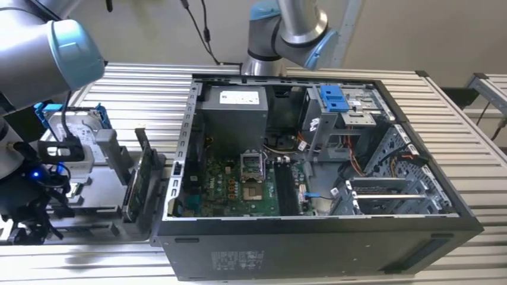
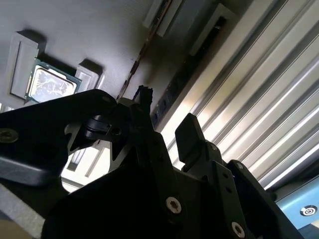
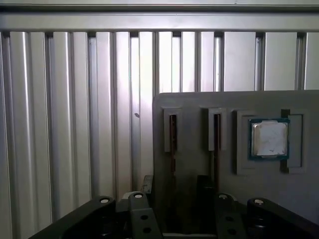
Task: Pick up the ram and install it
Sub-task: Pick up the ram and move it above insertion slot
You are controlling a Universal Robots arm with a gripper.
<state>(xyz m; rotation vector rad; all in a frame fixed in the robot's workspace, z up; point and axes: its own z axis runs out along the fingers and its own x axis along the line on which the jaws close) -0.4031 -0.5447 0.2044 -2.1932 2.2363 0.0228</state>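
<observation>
Ram stands on edge in a narrow slot of a gray holder plate, straight ahead of the gripper and in line with the gap between its 2 fingers. The gripper is partly open and grips nothing; neither finger touches the stick. A 2nd stick sits in the neighbouring slot, just off to one side of the gripper's gap, its brownish edge running past one fingertip in the second wrist view. Beyond that slot, farther from the gripper, a processor chip lies flat in a square recess of the same plate. The holder rests on a slotted aluminium table. Well apart from the gripper, toward the exterior view's right, an open computer case lies on its side with its motherboard exposed.
</observation>
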